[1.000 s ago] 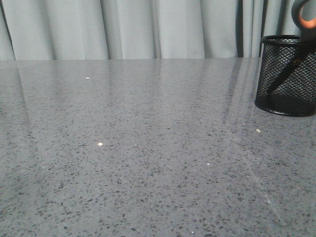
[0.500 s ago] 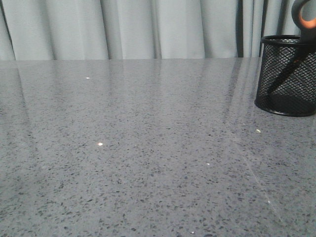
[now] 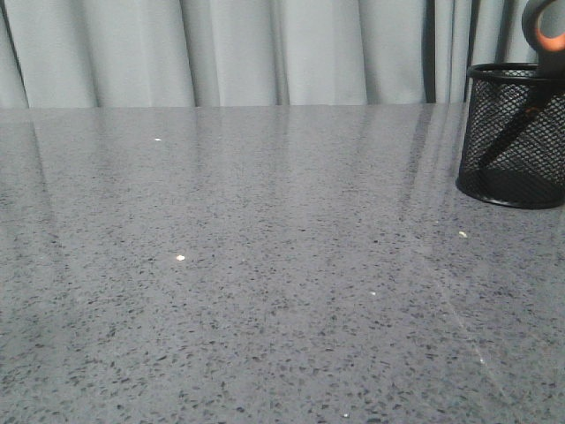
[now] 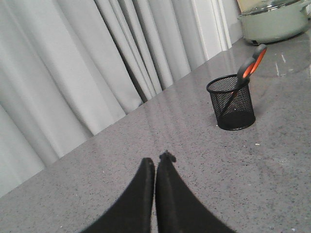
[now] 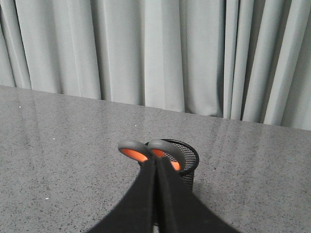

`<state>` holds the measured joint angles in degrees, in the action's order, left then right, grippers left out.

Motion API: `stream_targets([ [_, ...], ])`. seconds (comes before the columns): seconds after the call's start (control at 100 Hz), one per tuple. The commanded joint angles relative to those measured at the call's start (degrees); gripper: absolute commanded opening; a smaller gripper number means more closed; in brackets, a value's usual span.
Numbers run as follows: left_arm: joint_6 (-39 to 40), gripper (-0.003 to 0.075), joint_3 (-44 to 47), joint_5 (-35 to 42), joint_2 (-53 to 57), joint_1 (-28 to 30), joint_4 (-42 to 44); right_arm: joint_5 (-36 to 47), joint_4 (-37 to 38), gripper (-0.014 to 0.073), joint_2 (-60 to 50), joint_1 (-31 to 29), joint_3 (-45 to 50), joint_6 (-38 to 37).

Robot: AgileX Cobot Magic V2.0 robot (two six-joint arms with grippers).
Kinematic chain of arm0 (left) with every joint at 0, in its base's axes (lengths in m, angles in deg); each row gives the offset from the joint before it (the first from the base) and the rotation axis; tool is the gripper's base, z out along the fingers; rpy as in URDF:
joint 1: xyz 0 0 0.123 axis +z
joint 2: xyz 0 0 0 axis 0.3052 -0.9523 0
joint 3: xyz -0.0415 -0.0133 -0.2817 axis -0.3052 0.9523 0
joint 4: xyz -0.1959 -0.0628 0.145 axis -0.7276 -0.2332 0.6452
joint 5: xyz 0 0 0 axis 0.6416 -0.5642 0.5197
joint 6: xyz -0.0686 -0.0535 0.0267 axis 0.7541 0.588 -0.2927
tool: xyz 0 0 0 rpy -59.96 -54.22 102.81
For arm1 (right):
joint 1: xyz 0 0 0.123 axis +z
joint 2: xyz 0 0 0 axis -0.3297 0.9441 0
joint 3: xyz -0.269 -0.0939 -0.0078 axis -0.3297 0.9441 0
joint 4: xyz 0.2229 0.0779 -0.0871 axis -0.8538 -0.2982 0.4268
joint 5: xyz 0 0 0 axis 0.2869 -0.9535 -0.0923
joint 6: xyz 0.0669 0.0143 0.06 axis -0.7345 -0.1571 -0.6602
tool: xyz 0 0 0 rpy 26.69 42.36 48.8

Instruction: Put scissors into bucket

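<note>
The black wire-mesh bucket (image 3: 512,141) stands at the table's far right. The scissors (image 3: 547,26) stand in it, blades down and leaning, with the grey, orange-lined handles sticking out above the rim. The left wrist view shows the bucket (image 4: 233,104) and scissors (image 4: 252,65) with no gripper near them. My left gripper (image 4: 156,162) is shut and empty above bare table, well away from the bucket. My right gripper (image 5: 155,161) is shut and empty. Beyond its fingertips I see the scissor handles (image 5: 133,149) and the bucket (image 5: 187,158). Neither gripper shows in the front view.
Grey speckled table (image 3: 265,265) with pale curtains (image 3: 265,53) hanging along its far edge. A pale green pot with a glass lid (image 4: 272,19) stands on the table beyond the bucket in the left wrist view.
</note>
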<state>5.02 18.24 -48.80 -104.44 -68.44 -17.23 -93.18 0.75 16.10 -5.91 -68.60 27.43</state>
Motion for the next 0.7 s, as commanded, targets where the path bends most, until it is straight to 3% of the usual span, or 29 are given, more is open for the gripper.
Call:
stream_targets([
  [0.0,-1.3,-0.0020,-0.2,4.5,-0.6,2.4,-1.3,4.9,-0.1,-0.0056,0.7,0.0,-1.2,0.2],
  [0.12,-6.0,-0.0020,6.5,14.8,-0.6,10.0,-5.5,4.9,-0.1,-0.0056,0.7,0.0,-1.2,0.2],
  [0.28,-6.0,-0.0020,18.1,36.2,-0.6,22.9,-11.8,4.9,-0.1,-0.0056,0.7,0.0,-1.2,0.2],
  [0.35,-3.4,-0.0020,22.1,41.5,-0.3,27.4,-12.9,4.9,-0.1,-0.0056,0.7,0.0,-1.2,0.2],
  [0.46,-3.2,-0.0020,24.8,38.7,1.8,30.7,-13.7,4.9,-0.1,-0.0056,0.7,0.0,-1.2,0.2],
  [0.59,-3.2,-0.0020,26.8,26.8,4.7,35.8,-21.2,4.9,-0.1,-0.0056,0.7,0.0,-1.2,0.2],
  [0.69,-3.2,-0.0020,28.2,20.2,6.7,40.3,-21.9,4.9,-0.1,-0.0056,0.7,0.0,-1.2,0.2],
])
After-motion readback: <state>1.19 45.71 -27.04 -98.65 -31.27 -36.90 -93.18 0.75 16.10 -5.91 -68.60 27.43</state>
